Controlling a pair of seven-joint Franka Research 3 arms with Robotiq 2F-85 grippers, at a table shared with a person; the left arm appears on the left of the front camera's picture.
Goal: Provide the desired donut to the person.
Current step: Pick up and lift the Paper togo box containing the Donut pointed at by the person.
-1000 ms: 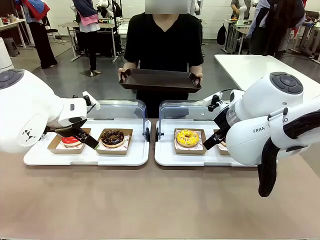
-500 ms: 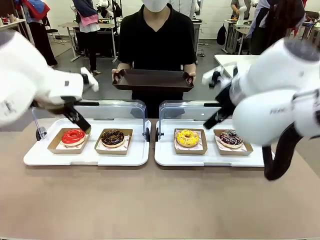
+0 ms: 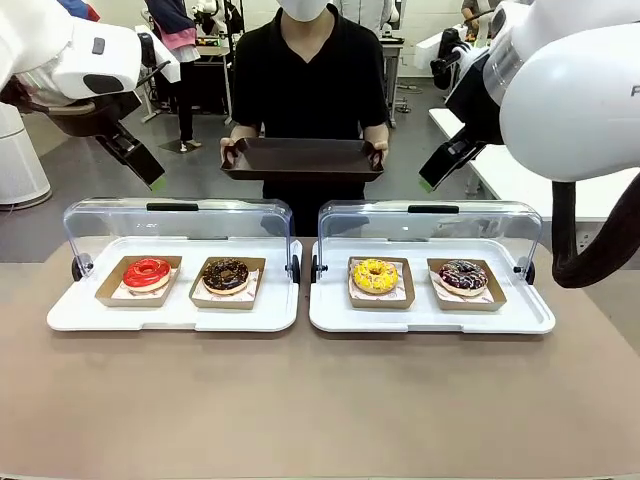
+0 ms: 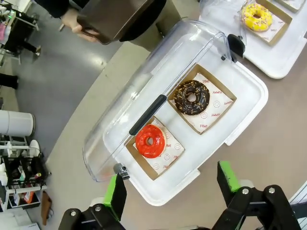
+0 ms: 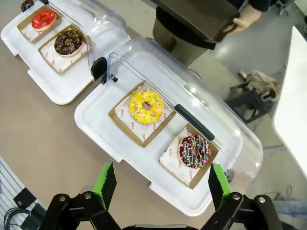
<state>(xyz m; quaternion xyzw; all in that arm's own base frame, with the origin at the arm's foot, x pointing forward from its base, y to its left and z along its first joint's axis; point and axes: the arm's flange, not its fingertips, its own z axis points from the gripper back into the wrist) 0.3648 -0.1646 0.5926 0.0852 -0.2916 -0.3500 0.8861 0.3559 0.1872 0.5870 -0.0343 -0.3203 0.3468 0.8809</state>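
Note:
Four donuts lie in cardboard boxes: a red donut [image 3: 147, 271] [image 4: 150, 141] and a chocolate donut [image 3: 226, 273] [image 4: 191, 97] on the left white tray [image 3: 70, 315], a yellow donut [image 3: 375, 275] [image 5: 146, 106] and a dark sprinkled donut [image 3: 462, 275] [image 5: 194, 150] on the right white tray [image 3: 330, 318]. The person [image 3: 310, 80] stands at the far side and holds a dark serving tray [image 3: 302, 158] in both hands. My left gripper [image 3: 150, 178] [image 4: 171, 184] hangs open high above the left tray. High over the right tray, my right gripper [image 3: 428, 182] [image 5: 161, 178] is open too. Both are empty.
Clear hinged lids [image 3: 175, 220] [image 3: 425, 218] stand tipped back behind both trays, each with a black handle. The brown table [image 3: 320, 400] lies bare in front of the trays. A white table [image 3: 520, 170] stands to the right behind my right arm.
Both arms have risen from just above the donut trays to well above them, uncovering the outer donuts. Both grippers stayed open and empty.

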